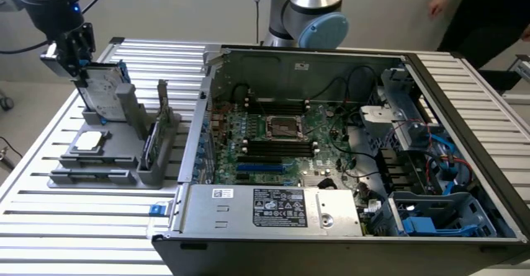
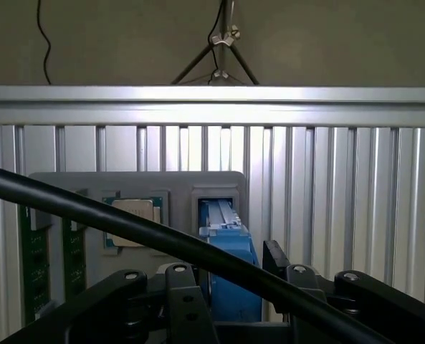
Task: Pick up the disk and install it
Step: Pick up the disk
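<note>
The disk (image 1: pixel 105 89) stands on edge in a slot of the grey holder (image 1: pixel 124 158) at the exterior view's left, its silver face and white label showing inside a blue carrier. My gripper (image 1: pixel 81 62) sits on the disk's upper end. In the wrist view the blue carrier of the disk (image 2: pixel 230 244) rises from its slot between my black fingers (image 2: pixel 189 301), which press against it from both sides. The gripper (image 2: pixel 234 283) is shut on the disk, which still sits in the holder.
The holder also carries a small square silver chip (image 1: pixel 89 141) and thin green cards (image 1: pixel 151 142). An open computer case (image 1: pixel 331 133) fills the middle and right, with a blue-lined bay (image 1: pixel 431 223) at its near right corner. A person (image 1: pixel 472 3) stands behind. A black cable (image 2: pixel 126 222) crosses the wrist view.
</note>
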Tool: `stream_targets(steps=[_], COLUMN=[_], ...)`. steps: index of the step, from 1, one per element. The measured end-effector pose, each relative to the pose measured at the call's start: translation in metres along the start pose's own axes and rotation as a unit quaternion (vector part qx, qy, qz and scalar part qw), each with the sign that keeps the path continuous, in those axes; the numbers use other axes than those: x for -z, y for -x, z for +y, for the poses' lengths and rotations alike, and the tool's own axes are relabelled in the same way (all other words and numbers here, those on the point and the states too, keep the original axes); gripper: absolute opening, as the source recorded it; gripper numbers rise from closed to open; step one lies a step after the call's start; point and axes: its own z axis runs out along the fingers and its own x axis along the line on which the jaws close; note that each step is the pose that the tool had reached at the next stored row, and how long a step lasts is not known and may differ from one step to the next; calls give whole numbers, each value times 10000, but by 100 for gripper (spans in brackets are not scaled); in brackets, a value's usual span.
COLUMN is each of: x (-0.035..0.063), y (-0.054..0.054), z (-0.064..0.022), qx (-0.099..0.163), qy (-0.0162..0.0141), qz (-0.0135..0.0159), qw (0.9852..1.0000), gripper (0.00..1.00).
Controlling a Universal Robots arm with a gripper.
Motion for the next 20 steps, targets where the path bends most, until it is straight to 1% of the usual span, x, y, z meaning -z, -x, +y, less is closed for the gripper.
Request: stream_targets(steps=[7, 8, 10, 11, 16, 18, 20], x=[0, 0, 0, 0, 0, -1, 0], y=[0, 0, 0, 0, -7, -10, -14], z=[-5, -5, -5, -5, -5, -5, -5], qx=[12, 12, 12, 12, 13, 12, 12], qy=[13, 14, 17, 19, 37, 44, 50], qz=[1, 1, 0, 1, 1, 0, 1], qw=[10000, 10000, 10000, 10000, 10000, 10000, 10000], gripper=[47, 45, 45, 38, 38, 33, 33])
